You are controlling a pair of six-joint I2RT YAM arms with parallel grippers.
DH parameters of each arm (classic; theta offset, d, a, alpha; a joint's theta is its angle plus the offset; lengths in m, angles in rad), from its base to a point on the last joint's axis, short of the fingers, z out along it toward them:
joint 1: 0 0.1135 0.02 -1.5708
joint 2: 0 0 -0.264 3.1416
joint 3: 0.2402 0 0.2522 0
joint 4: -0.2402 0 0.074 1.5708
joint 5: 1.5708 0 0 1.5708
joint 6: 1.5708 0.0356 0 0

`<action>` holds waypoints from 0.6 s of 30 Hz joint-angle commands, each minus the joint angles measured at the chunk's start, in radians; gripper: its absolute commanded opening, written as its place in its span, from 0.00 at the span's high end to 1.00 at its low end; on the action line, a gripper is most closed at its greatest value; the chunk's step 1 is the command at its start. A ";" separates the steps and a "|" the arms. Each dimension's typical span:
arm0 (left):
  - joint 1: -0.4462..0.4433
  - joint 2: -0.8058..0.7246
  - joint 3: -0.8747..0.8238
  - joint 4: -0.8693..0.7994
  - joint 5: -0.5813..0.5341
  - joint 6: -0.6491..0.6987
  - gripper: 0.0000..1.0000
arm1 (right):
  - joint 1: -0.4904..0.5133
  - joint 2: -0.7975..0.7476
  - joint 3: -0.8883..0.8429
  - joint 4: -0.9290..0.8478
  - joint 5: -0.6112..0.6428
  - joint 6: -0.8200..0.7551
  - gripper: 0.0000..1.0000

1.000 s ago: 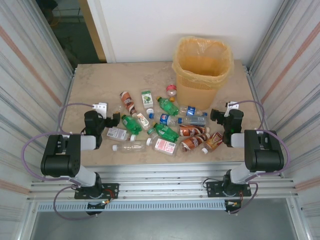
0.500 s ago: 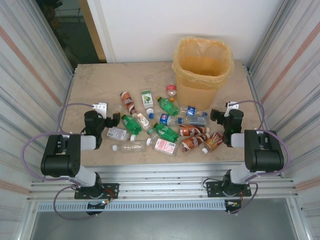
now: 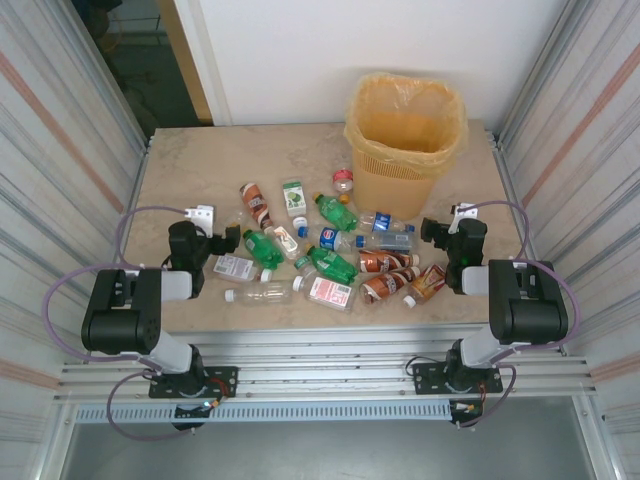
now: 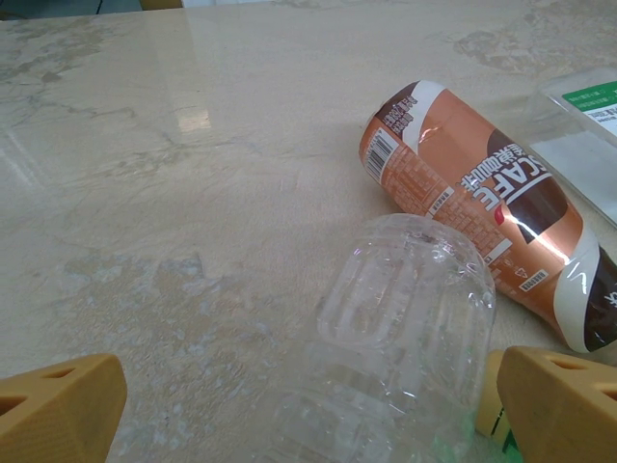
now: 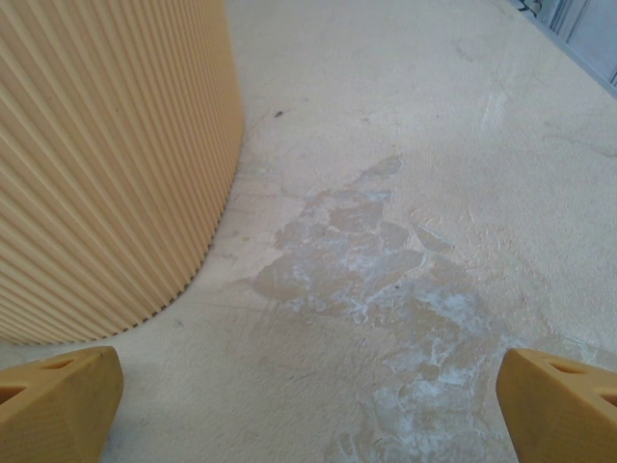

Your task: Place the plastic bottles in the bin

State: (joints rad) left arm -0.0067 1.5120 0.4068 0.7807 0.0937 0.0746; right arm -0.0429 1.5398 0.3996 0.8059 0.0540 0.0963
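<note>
Brown-labelled bottle (image 4: 492, 193) shows lettering from left wrist.

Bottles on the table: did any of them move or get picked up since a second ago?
No, nothing visibly changed. The small plastic bottles lie scattered exactly as before in front of the tall yellow-beige plastic bin, and the left gripper and right gripper stay open, holding nothing.

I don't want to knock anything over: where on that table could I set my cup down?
The far left of the table, between the bottles and the back wall, is bare. So is the narrow strip right of the bin. The middle is crowded: bottles lie close together from the bin's foot to near the front edge.
</note>
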 commanded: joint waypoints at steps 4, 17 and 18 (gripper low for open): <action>0.003 -0.080 0.009 -0.055 -0.045 -0.018 0.01 | -0.007 -0.055 0.033 -0.097 0.064 0.043 0.02; -0.007 -0.393 0.036 -0.302 -0.088 -0.058 0.01 | -0.032 -0.267 0.114 -0.387 0.172 0.160 0.02; -0.013 -0.422 0.047 -0.349 -0.102 -0.070 0.01 | -0.035 -0.293 0.132 -0.444 0.171 0.186 0.02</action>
State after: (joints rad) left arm -0.0090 1.1534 0.4133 0.5476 0.0311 0.0399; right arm -0.0658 1.3117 0.4801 0.4973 0.1890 0.1955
